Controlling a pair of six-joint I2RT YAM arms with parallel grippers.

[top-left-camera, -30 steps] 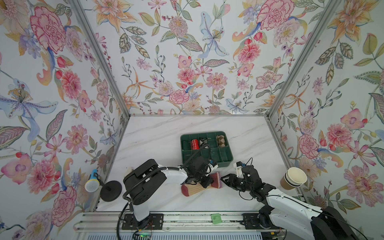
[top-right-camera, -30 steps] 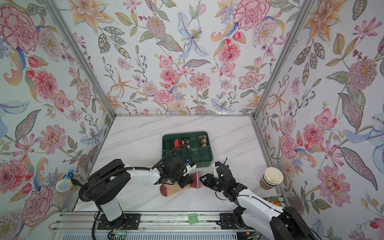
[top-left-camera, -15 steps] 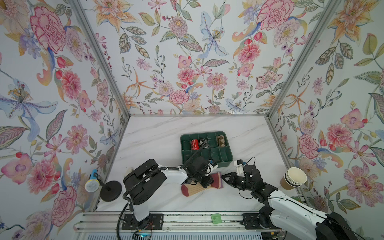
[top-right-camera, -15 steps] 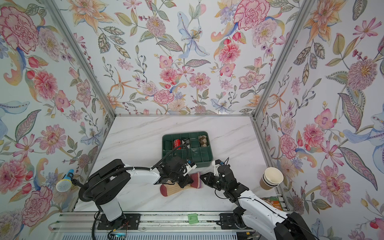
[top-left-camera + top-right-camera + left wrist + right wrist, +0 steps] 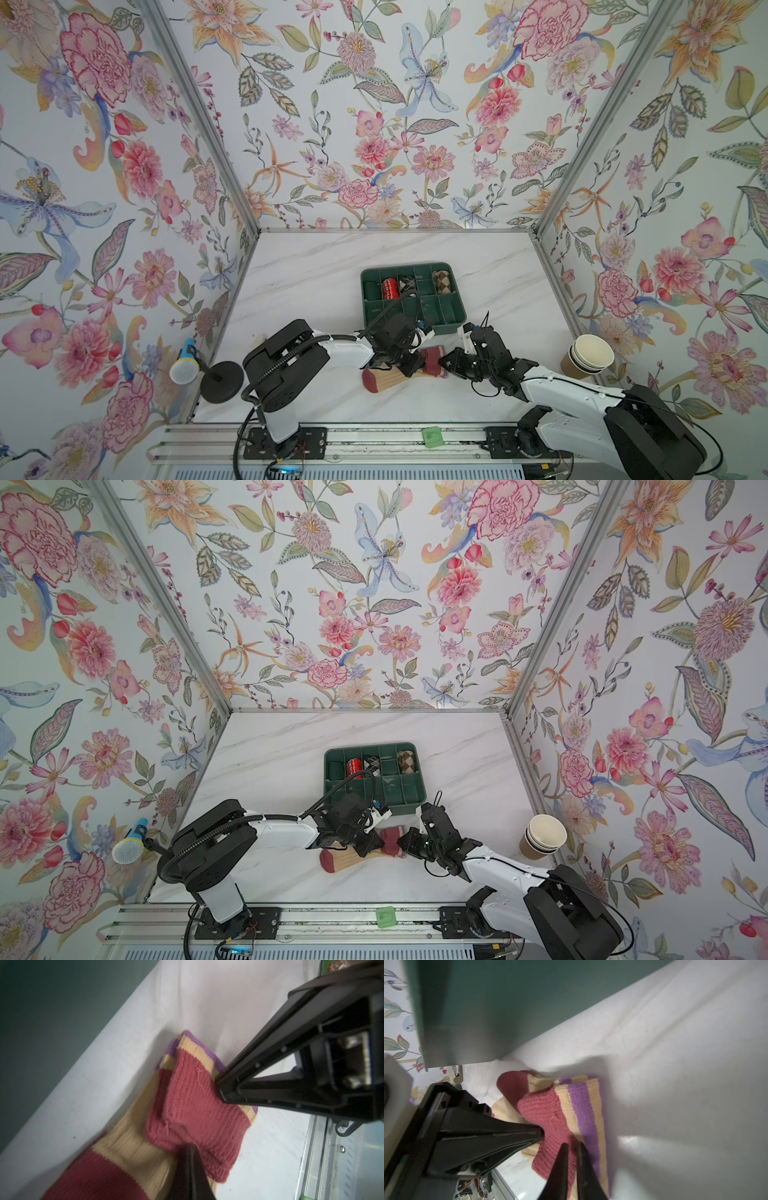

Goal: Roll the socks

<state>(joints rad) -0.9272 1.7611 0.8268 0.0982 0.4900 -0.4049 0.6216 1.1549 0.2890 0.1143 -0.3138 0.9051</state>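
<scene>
The socks (image 5: 384, 380) (image 5: 347, 860) are a red, cream and purple striped pair lying flat in front of the green tray (image 5: 455, 328). Their right end is folded over into a red flap (image 5: 197, 1105) (image 5: 550, 1109). My left gripper (image 5: 409, 368) (image 5: 368, 848) is shut. Its tips (image 5: 190, 1147) press down on the socks at the edge of the flap. My right gripper (image 5: 442, 362) (image 5: 401, 842) comes in from the right. Its jaws (image 5: 572, 1145) have closed to a narrow gap with the flap's red knit between them.
The tray (image 5: 415, 808) holds several rolled socks (image 5: 390, 289) in its back compartments, and its wall (image 5: 477, 1012) stands just behind the socks. Stacked paper cups (image 5: 590, 357) stand at the right edge. A microphone (image 5: 185, 365) on a round stand is at the left edge.
My right gripper has moved left onto the folded end of the socks and its jaws have closed on it. The left gripper has stayed shut in the same place.
</scene>
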